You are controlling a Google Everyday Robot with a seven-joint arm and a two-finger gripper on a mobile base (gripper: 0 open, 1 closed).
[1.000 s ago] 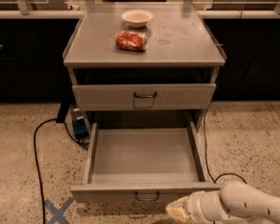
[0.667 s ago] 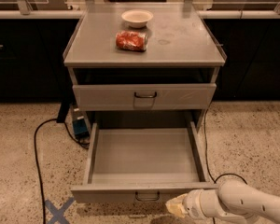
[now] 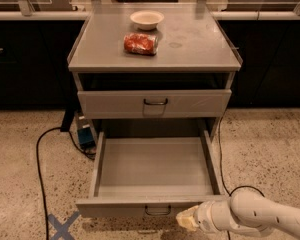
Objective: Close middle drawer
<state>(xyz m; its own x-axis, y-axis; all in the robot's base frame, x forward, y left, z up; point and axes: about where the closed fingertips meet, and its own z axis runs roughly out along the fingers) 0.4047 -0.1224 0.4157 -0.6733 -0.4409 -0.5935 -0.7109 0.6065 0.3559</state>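
The middle drawer (image 3: 155,169) is pulled far out of the grey cabinet, its long flat tray empty. Its low face panel (image 3: 115,207) faces me, with a small dark wire handle (image 3: 157,211) at its centre. My gripper (image 3: 186,219) is at the bottom of the view, just below and right of that handle, close against the lower edge of the face panel. The white arm (image 3: 255,218) comes in from the lower right. I cannot tell whether the gripper touches the panel.
The upper drawer (image 3: 154,103), with a taller face panel, sits nearly flush. On the cabinet top (image 3: 200,44) are a white bowl (image 3: 146,19) and a red can (image 3: 140,43). A black cable (image 3: 40,169) and blue tape cross (image 3: 62,225) lie on the floor at left.
My gripper has crept slightly left and up toward the open drawer's face panel. The drawer has not visibly moved.
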